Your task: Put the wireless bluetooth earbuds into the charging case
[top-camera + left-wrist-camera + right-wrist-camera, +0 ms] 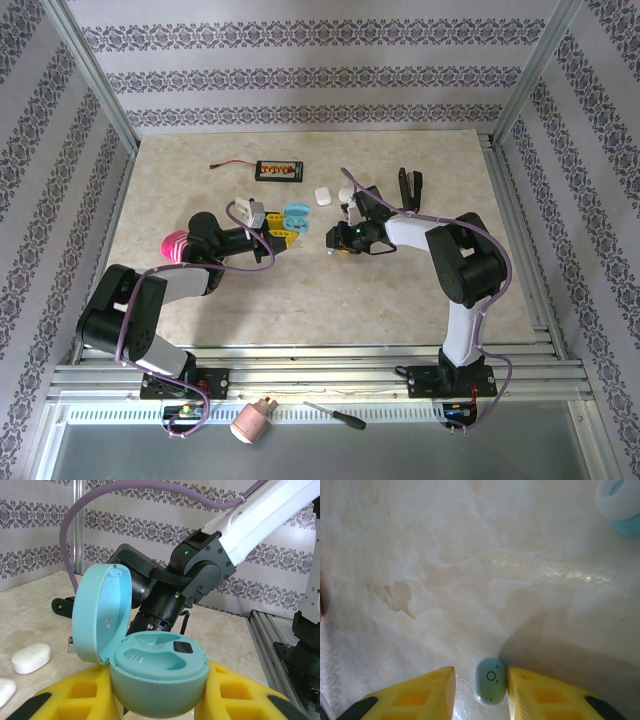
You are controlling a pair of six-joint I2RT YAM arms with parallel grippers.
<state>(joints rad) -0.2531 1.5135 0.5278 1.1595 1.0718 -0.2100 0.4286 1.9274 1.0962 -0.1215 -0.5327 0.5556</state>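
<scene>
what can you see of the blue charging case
The blue charging case is a rounded pebble of glossy pale teal plastic, with its lid hinged open and standing up at the picture's left. Its base shows two moulded wells, both empty, and a small dark square. It sits upright, clamped between the yellow fingers of the left gripper.

The marbled table (pixel 420 300) carries a black board (pixel 278 172) near its far edge, 2 white cases (pixel 323 195), 1 blue earbud (pixel 490 681).

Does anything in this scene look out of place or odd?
Yes. A screwdriver and a pink-and-white object lie on the metal ledge at the near edge, off the table; they look like leftovers.
</scene>
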